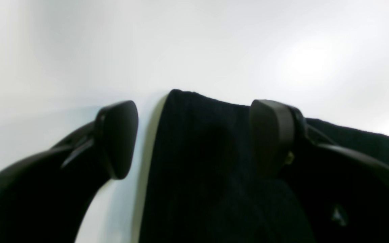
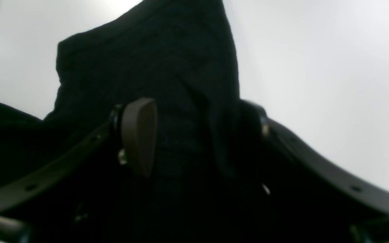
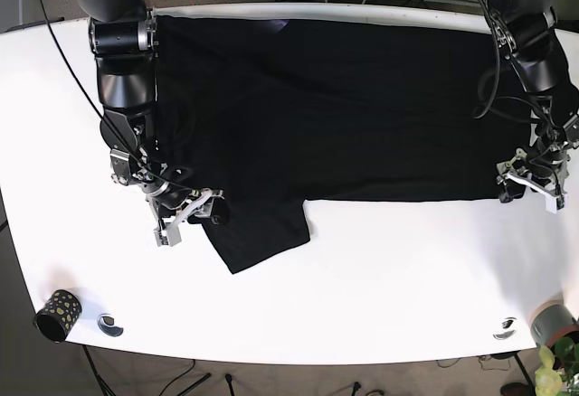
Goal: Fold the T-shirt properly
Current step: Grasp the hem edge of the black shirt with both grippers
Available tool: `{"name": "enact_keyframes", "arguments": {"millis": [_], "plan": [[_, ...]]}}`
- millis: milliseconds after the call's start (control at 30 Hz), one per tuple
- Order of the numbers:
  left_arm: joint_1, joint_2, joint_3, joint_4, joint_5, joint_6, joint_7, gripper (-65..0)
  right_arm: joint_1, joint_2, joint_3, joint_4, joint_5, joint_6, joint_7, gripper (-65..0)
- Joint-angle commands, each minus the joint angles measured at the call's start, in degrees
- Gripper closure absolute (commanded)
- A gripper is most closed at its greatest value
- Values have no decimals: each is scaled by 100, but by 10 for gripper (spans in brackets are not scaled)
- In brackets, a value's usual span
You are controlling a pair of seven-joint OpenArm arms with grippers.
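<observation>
T-shirt [image 3: 335, 107]: black, spread across the far half of the white table [image 3: 380, 278]; one sleeve [image 3: 258, 229] jutting toward the near edge on the base view's left; hem corner at the base view's right edge.

Right gripper [image 2: 194, 135]: down at the sleeve, jaws parted to a middling gap, cloth lying between the pads [image 2: 138, 135]; far pad partly hidden by a fold. Not yet closed on fabric, by the look of it.

Left gripper [image 1: 194, 138]: at the hem corner, jaws wide apart; one pad over bare table, the other over cloth, corner edge sitting between.

Risks, judged from the above:
- Right: bunched sleeve, more than one layer likely pinched; lift then drags the body panel and skews the fold.
- Left: narrow bite at the very corner; slip-out under tension probable.
- Uneven lift between the two arms: crooked crease, wrinkles across the chest.
- Dark cloth on dark pads: grip depth hard to confirm in either wrist view.

Periphery: small patterned cup [image 3: 56, 313] near the front left corner, well apart from the shirt.
</observation>
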State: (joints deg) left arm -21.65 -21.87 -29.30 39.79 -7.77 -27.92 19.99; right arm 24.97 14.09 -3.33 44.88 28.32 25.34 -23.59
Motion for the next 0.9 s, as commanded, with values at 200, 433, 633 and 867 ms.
{"name": "enact_keyframes", "arguments": {"millis": [200, 433, 633, 867], "plan": [[-37, -33, 332, -45, 34, 19, 221, -122, 118, 11, -5, 8, -84, -33, -247, -79], [-28, -24, 332, 175, -10, -17, 221, 0, 180, 55, -5, 158, -84, -33, -247, 0], [174, 143, 315, 1107, -10, -17, 326, 0, -128, 231, -5, 1186, -84, -51, -405, 0], [569, 240, 68, 2285, -10, -17, 863, 0, -427, 372, 39, 2312, -84, -68, -994, 0]]}}
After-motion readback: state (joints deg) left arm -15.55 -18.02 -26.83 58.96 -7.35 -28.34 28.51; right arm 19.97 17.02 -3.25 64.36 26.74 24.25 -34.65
